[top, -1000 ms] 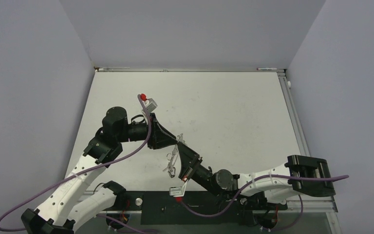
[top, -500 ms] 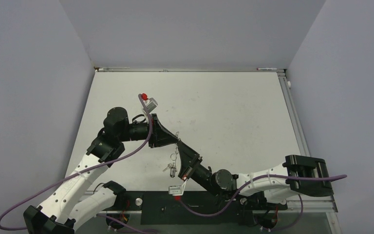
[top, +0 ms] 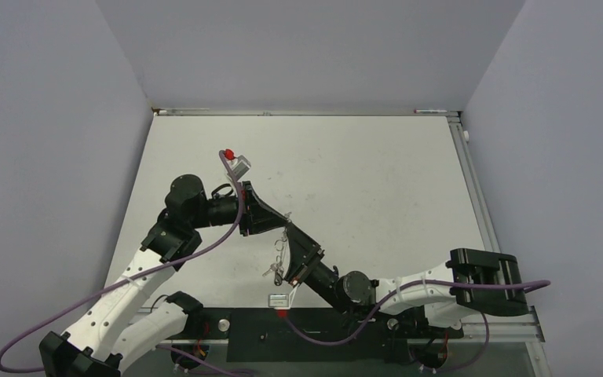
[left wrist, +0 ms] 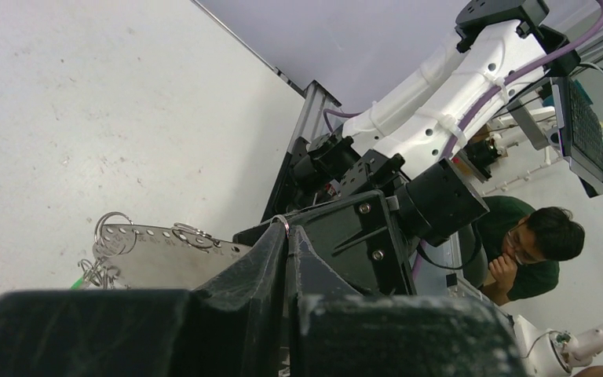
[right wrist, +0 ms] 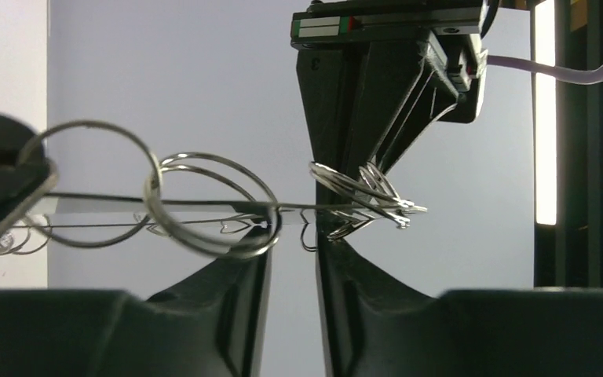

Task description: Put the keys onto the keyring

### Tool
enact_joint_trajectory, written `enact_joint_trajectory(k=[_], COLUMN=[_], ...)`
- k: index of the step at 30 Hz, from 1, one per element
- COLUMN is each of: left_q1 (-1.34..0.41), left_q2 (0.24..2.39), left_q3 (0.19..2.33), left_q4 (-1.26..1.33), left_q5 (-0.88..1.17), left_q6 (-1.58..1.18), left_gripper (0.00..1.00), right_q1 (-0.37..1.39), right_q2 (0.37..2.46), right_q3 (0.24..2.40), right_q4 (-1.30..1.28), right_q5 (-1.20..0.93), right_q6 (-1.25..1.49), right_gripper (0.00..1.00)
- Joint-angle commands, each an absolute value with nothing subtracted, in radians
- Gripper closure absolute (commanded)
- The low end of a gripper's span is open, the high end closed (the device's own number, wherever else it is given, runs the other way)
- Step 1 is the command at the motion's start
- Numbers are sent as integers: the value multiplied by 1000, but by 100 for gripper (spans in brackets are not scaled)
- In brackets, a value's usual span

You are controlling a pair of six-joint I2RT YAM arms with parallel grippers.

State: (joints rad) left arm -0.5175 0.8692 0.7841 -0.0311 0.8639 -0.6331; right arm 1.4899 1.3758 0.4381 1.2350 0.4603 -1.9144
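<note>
One keyring (right wrist: 359,192), seemingly pinched by left pincer (left wrist: 286,236).

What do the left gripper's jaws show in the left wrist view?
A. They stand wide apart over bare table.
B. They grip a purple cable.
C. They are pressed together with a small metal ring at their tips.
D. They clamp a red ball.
C: the left gripper has its jaws closed flush against each other, and a small metal keyring pokes out at their tips.
</note>
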Motion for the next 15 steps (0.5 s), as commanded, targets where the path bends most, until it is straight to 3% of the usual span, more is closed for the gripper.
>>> enact_joint_trajectory(k=[1,15], left_q1=[-514,-436], left_q2=[846,814], left_q3=[786,774], left_q4=[39,117], left_q5=[867,823], left_q6=[-634,-697], left_gripper=[100,100], right_q1=[1471,1438], right_q2=[1379,1355], right_q3=[494,476], right_q4=[1318,1292], right_q5=[471,470], right_q6=[-1889,-1824], right_gripper=[67,48])
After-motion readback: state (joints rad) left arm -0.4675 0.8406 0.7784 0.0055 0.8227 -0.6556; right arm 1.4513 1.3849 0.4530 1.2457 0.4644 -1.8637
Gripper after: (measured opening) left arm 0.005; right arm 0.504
